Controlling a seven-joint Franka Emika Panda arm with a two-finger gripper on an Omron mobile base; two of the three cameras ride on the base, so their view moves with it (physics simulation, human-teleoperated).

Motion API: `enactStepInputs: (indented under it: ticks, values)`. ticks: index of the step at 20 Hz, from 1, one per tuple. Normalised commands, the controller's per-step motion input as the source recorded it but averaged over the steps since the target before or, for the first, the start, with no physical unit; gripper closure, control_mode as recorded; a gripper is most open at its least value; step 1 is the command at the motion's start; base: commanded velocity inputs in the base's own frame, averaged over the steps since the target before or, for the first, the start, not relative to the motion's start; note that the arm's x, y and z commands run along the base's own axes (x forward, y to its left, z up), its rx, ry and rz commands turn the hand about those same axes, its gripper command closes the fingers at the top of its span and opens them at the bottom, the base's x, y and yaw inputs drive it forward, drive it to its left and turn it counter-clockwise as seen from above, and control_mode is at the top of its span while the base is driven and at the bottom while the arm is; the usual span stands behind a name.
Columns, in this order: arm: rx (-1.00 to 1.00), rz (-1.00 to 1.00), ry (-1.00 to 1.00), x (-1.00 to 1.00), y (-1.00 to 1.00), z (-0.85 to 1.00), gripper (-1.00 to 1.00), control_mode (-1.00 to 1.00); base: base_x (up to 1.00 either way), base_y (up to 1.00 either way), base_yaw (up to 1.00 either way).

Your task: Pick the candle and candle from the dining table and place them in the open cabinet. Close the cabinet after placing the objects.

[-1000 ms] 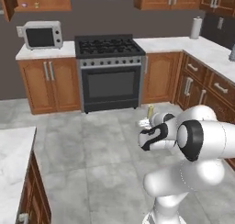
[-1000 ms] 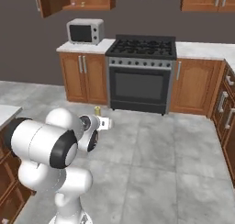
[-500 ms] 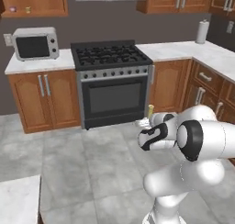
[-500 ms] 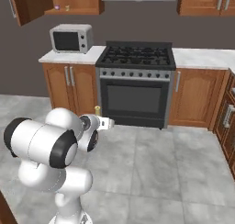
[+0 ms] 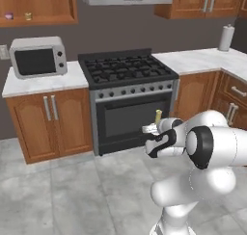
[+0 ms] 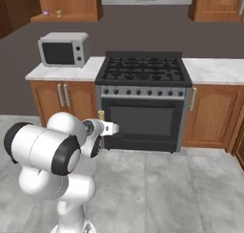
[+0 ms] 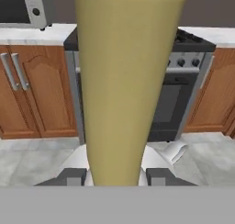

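A slim golden-yellow candle stands upright between the fingertips of my gripper, which is shut on it. Its silver dish base peeks out low behind the stick. In the base views the gripper holds this candle close to my body, in front of the oven. The short stubby candle sits on the shelf of the open cabinet, high up and left of the hood. The dining table is out of view.
A small purple jar lies beside the short candle. Below the cabinet, a microwave sits on a marble counter. A black stove stands straight ahead, with wooden base cabinets alongside. The cabinet door hangs open at left.
The whole picture has shifted and grown: the base has driven toward the stove wall, bringing the open cabinet shelf closer. The arm keeps its pose, still holding the candle.
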Motion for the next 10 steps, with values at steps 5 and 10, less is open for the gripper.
enactStepInputs:
  ticks: [5, 10]
  values:
    - [0.0, 0.0, 0.0, 0.0, 0.0, 0.0, 1.0, 1.0, 0.99, 0.7, -0.15]
    - [0.0, 0.0, 0.0, 0.0, 0.0, 0.0, 1.0, 1.0, 0.64, 0.92, -0.15]
